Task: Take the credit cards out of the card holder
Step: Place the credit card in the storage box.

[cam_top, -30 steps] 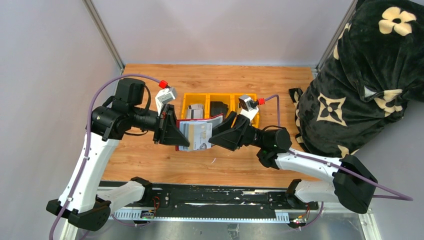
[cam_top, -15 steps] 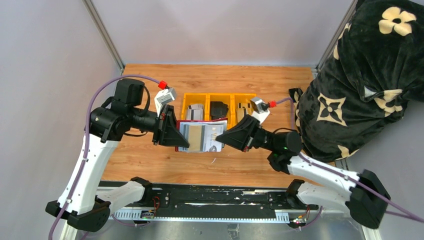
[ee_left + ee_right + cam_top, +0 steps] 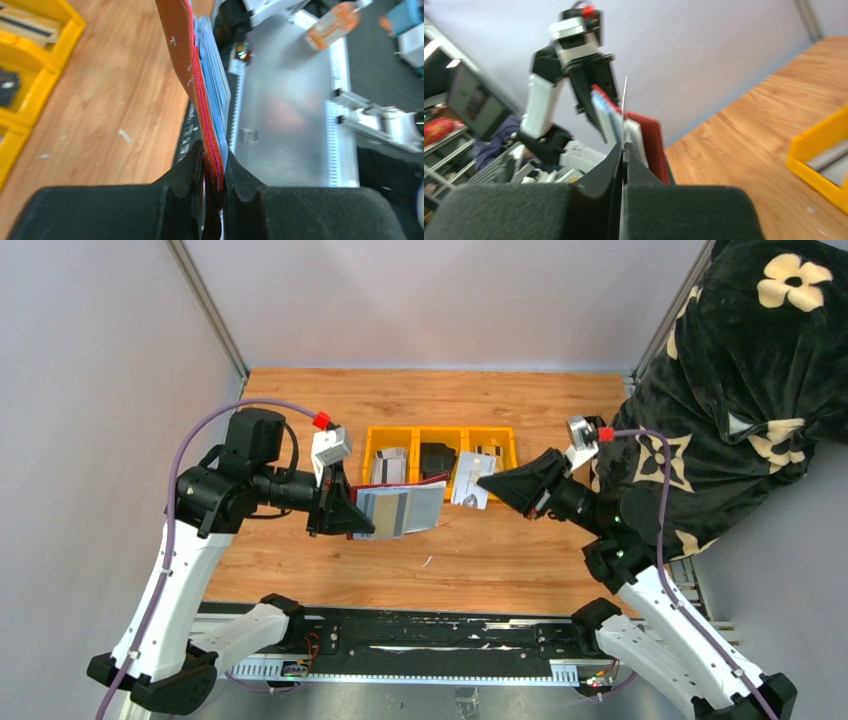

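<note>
Maroon card holder (image 3: 398, 484): held up off the wooden table (image 3: 500, 560), its open face turned toward the right arm. Left gripper (image 3: 345, 512) is clamped on the holder's near edge; in the left wrist view both jaws press the red stitched seam

Credit cards (image 3: 395, 512): a grey and tan stack with a dark stripe, seated in the holder

Single card (image 3: 468, 483): white-grey, pinched edge-on in the right gripper (image 3: 488, 483), apart from the holder and just in front of the yellow three-compartment bin (image 3: 440, 430)

Bin contents: what looks like cards in the left compartment, a black object in the middle, the right one too small to tell

Step in hand: one card looks freed from the holder, with more left inside. The next move probably calls for carrying this card over a compartment, letting it go, then coming back square to the stack while the left arm keeps the holder steady
</note>
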`<state>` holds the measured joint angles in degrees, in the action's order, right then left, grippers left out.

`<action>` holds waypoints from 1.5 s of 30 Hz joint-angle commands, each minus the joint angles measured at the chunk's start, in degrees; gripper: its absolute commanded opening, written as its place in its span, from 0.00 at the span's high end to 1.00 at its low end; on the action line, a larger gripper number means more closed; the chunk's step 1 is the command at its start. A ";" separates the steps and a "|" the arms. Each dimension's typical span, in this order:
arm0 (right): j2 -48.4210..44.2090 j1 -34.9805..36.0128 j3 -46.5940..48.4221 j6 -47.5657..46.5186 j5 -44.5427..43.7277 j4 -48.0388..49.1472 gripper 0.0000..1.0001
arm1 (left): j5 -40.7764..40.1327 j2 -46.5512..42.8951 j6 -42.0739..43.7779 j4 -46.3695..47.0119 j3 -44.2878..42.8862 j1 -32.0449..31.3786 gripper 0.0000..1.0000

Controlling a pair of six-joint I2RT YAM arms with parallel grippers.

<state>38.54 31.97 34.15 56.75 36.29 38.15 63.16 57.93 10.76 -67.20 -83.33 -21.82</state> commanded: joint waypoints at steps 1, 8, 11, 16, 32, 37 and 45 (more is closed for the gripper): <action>7.42 -6.92 5.95 -4.81 5.60 -12.52 1.00 | -11.64 -3.79 9.45 0.22 4.57 0.29 1.00; 28.82 -9.94 15.97 -14.63 7.16 -17.92 1.00 | -21.61 -3.34 22.88 -6.66 8.19 0.29 1.00; 39.46 -6.88 21.90 -17.35 4.15 -19.24 1.00 | -22.76 -1.07 26.55 -9.03 10.13 0.20 1.00; 54.90 -1.23 29.99 -17.22 -4.37 -18.51 1.00 | -24.06 6.58 31.08 -15.62 10.20 -0.52 0.99; 81.76 7.39 50.45 -13.23 -14.80 -20.39 1.00 | -45.30 17.17 47.71 -15.64 20.17 -3.82 1.00; 81.57 7.84 49.51 -11.85 -17.97 -20.07 0.75 | -44.84 23.59 48.57 -14.97 18.92 -4.24 1.00; 73.85 7.79 47.29 -16.94 -23.46 -24.37 0.47 | -56.04 26.12 39.25 0.29 20.64 -6.78 1.00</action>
<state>118.67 39.09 82.35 43.27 17.37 16.34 15.27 83.83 54.41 -77.14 -63.59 -26.85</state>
